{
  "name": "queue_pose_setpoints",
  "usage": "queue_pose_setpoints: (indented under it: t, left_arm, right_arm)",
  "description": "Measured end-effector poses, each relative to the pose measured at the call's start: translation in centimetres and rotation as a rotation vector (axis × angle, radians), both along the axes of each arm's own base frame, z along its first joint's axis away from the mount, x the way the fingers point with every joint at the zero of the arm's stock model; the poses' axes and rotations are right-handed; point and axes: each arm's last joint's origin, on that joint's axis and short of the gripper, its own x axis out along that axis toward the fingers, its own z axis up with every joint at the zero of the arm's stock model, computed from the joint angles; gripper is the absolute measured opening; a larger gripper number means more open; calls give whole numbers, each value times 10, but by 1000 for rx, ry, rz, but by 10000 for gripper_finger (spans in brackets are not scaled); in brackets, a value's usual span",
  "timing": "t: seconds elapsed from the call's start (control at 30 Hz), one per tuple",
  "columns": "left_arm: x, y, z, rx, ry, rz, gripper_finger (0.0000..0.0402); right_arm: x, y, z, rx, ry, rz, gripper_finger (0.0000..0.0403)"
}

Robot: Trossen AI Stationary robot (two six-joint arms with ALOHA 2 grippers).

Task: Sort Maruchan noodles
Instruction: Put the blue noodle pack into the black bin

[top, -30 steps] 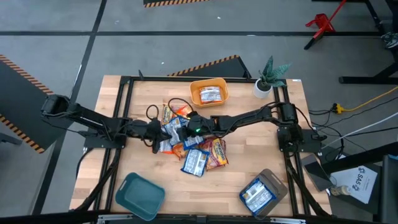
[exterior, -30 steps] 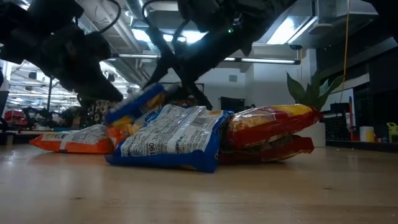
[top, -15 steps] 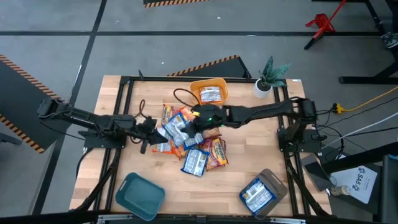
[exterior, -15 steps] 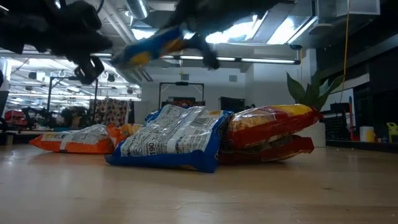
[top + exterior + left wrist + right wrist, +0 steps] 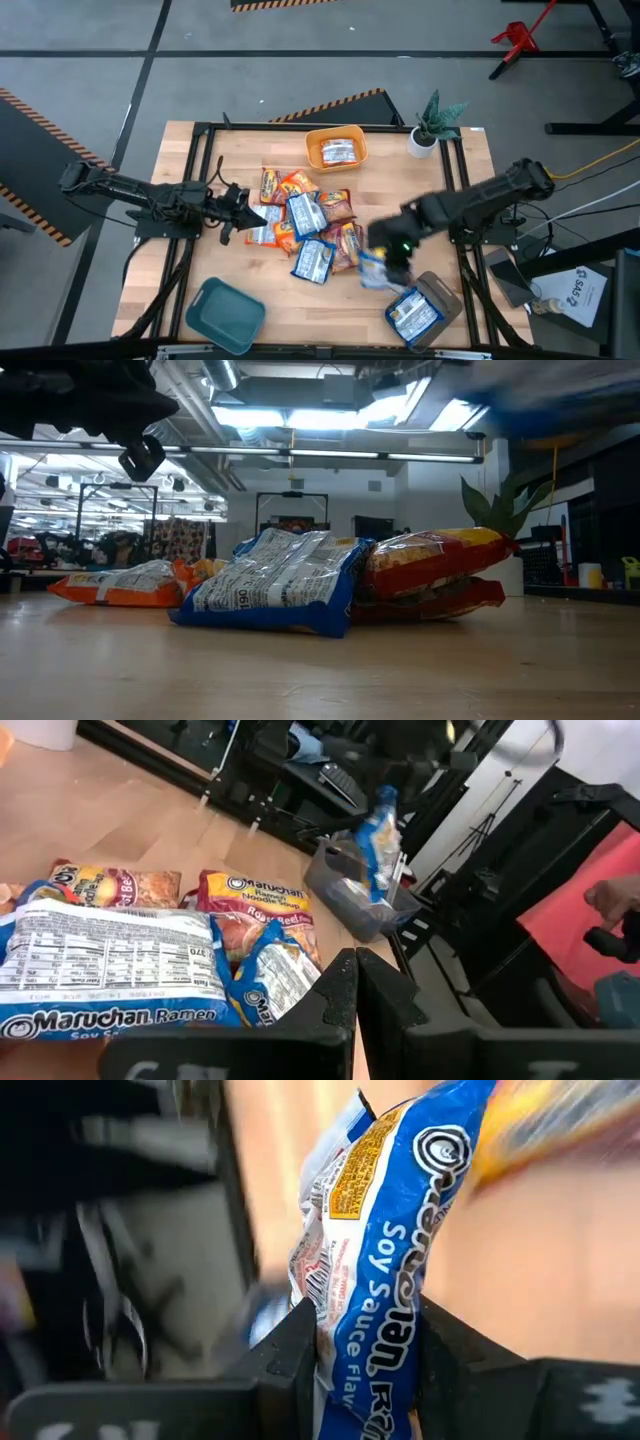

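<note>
I'm mid-delivery, by my reading: the right gripper [image 5: 378, 268] pinches a blue soy-sauce packet [image 5: 375, 1250] between its fingers, hanging just beside the grey bin [image 5: 437, 296] that already holds a blue packet. Next I need to carry it over the bin's rim and let go. The left gripper [image 5: 356, 982] waits pressed together beside the pile of Maruchan noodles [image 5: 303, 222] — mid-table, well apart from the bin.

Orange bin [image 5: 336, 135], teal bin [image 5: 225, 314], grey bin [image 5: 437, 294], potted plant [image 5: 434, 122]
</note>
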Motion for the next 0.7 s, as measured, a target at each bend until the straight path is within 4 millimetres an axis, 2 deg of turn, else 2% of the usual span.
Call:
queue_pose_setpoints:
  t: [0.1, 0.23, 0.43, 0.7]
  left_arm:
    - [0, 1, -2, 7, 14, 27, 0]
    - [0, 2, -2, 14, 20, 76, 0]
    - [0, 3, -2, 17, 24, 106, 0]
    - [0, 4, -6, 25, 59, 125, 0]
  right_arm:
    - [-11, 22, 0, 26, 2, 126, 97]
    - [-27, 39, -2, -7, 39, 240, 97]
    - [-39, 49, -8, 22, 58, 380, 97]
    - [-37, 58, -15, 46, 30, 489, 97]
